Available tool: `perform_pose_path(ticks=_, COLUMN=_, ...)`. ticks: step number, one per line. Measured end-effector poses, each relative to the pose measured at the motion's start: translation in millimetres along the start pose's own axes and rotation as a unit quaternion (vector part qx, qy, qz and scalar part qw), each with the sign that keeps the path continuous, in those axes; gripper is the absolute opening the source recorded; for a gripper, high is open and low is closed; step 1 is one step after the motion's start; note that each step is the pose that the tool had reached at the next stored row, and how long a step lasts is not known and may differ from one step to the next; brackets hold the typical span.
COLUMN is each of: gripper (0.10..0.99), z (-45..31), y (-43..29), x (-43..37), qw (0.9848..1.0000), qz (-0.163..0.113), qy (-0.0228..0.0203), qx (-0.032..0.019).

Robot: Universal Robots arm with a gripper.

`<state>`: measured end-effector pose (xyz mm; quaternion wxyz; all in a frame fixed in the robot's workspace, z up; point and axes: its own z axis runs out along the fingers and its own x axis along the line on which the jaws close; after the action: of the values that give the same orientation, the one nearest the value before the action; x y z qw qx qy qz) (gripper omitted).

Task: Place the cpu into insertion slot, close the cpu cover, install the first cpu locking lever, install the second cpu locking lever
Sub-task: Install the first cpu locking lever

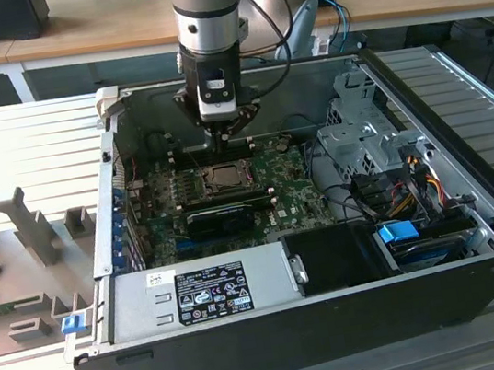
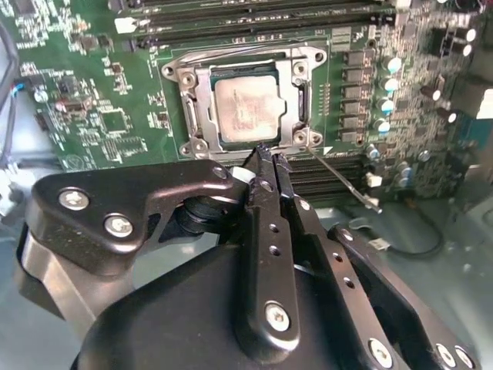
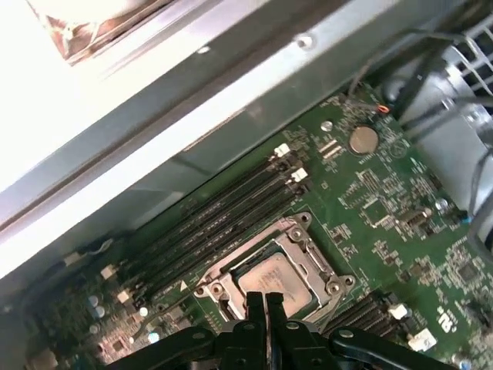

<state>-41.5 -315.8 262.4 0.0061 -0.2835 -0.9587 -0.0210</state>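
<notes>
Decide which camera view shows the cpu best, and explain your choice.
The second wrist view: the cpu lies nearly face-on, its silver top showing inside the cpu cover. The first wrist view shows it slanted, its near edge hidden by the pincer. The exterior view shows it far off, under the arm.

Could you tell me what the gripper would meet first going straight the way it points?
The gripper would probably meet the cpu cover at its near rim, beside the cpu; depth is unclear.

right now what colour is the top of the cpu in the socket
Dull silver-grey metal; the cpu shows best in the second wrist view.
</notes>
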Motion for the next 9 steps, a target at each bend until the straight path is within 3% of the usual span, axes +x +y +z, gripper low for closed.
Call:
perform_pose_path(ticks=6, gripper=0.157, z=0.1, y=0.0, x=0.0, qw=0.9989, qz=-0.046, qy=0.0017, qx=0.0011)
perform_pose_path(ticks=9, gripper=0.157, z=0.1, y=0.0, x=0.0, qw=0.9970, qz=-0.077, qy=0.0028, qx=0.0018)
